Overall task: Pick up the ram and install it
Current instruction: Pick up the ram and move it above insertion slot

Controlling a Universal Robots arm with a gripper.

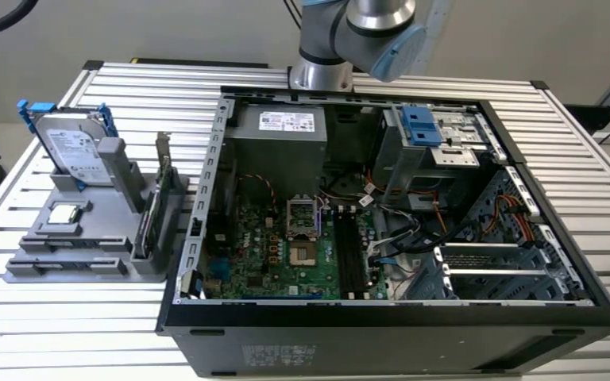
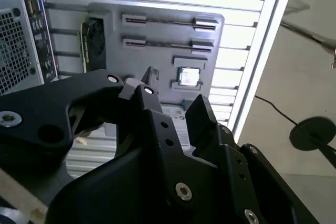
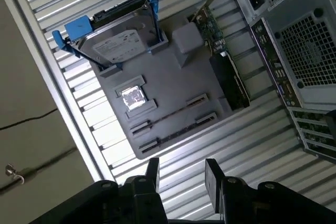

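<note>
Grey plastic holder (image 3: 173, 77) on the slatted metal desk (image 1: 602, 182) carries the ram (image 3: 177, 130), a thin dark stick set on edge in a long slot along one side of the holder. A second strip (image 3: 168, 114) like it sits in the parallel slot just beside it, making two. In the first wrist view the two black fingers (image 3: 212, 182) are spread wide with nothing between them. They hang over bare desk slats, and the ram lies apart from their tips, untouched. The same holder also bears one silver hard drive (image 3: 113, 38) with blue rails, one square processor chip (image 3: 134, 97) and one upright green card (image 3: 212, 27) with a black fan (image 3: 231, 82). One opened computer case (image 1: 390, 198) stands just beside the holder.
</note>
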